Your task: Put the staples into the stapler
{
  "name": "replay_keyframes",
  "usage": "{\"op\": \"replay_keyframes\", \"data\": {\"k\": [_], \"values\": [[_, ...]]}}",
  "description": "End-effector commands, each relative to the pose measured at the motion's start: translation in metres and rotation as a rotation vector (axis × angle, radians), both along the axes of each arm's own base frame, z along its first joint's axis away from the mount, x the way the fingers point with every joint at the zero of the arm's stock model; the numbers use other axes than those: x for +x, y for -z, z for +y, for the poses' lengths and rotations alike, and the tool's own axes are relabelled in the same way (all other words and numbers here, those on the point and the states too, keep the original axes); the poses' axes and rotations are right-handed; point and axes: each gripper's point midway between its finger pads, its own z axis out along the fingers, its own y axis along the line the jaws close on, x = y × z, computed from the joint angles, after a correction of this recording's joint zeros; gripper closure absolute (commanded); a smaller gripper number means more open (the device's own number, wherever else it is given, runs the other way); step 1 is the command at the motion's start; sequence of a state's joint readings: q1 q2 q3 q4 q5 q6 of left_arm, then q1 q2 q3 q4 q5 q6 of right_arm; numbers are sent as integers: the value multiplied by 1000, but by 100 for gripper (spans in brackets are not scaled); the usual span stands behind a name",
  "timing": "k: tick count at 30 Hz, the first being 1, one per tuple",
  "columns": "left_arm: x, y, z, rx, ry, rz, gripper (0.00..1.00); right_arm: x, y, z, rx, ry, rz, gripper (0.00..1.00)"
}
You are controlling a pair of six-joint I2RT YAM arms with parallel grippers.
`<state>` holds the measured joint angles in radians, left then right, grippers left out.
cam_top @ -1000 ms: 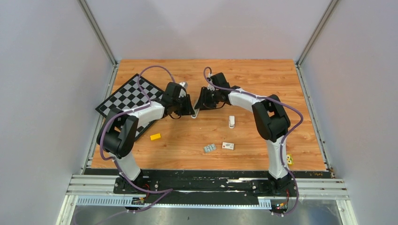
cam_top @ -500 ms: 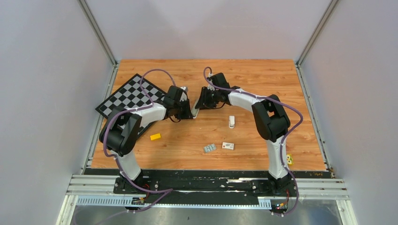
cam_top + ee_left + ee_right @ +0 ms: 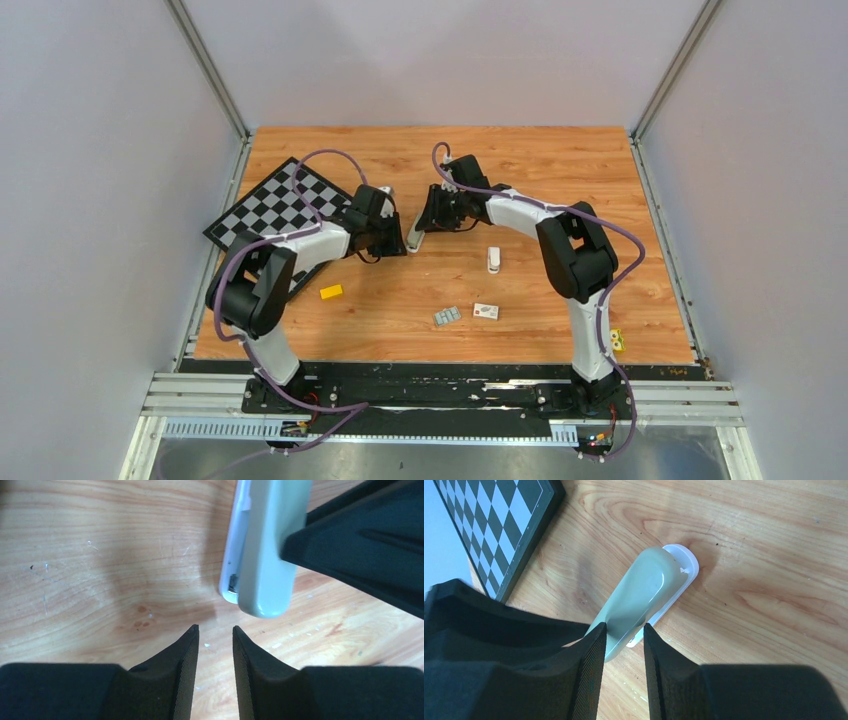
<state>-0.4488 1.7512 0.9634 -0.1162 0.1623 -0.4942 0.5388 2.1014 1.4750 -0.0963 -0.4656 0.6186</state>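
The left arm has drawn back from the stapler [image 3: 414, 238] over the past second. Its end effector [image 3: 388, 236] now sits just left of the tool rather than up against it. The right arm has held its place throughout, and the stapler lies on the bench [image 3: 560, 170] where it did.

The left arm reaches forward and inward with its elbow bent beside the checkerboard [image 3: 285, 205]. The left wrist view shows its end effector [image 3: 215, 630] empty and only narrowly parted, with the stapler's [image 3: 262, 545] rounded tip just beyond the fingertips.

The right arm arches over from the opposite side, wrist turned inward. Its end effector [image 3: 624, 630] is closed on one end of the stapler [image 3: 644, 597], whose grey top rests on a white base, flat on the wood at centre bench.

The staples [image 3: 447, 316] lie towards the near edge, well apart from the stapler. Just beside them is a small white box [image 3: 486, 311]. A yellow block [image 3: 331, 292] sits nearer the left arm.
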Motion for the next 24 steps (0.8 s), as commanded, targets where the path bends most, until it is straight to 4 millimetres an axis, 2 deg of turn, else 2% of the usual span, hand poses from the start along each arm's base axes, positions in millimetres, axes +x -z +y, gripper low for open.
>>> {"op": "replay_keyframes", "data": {"k": [1, 4, 6, 14, 24], "values": [[4, -46, -8, -90, -14, -78, 65, -39, 72, -32, -226, -12, 141, 65], [11, -68, -20, -163, 1, -129, 63, -39, 71, -32, -223, -15, 139, 65], [15, -71, -23, -174, 4, -137, 62, -38, 70, -31, -221, -15, 136, 65], [28, -47, -27, -141, 16, -110, 66, -40, 68, -32, -223, -19, 132, 65], [23, -12, -15, -50, 11, -51, 71, -40, 68, -33, -226, -18, 129, 65]]}}
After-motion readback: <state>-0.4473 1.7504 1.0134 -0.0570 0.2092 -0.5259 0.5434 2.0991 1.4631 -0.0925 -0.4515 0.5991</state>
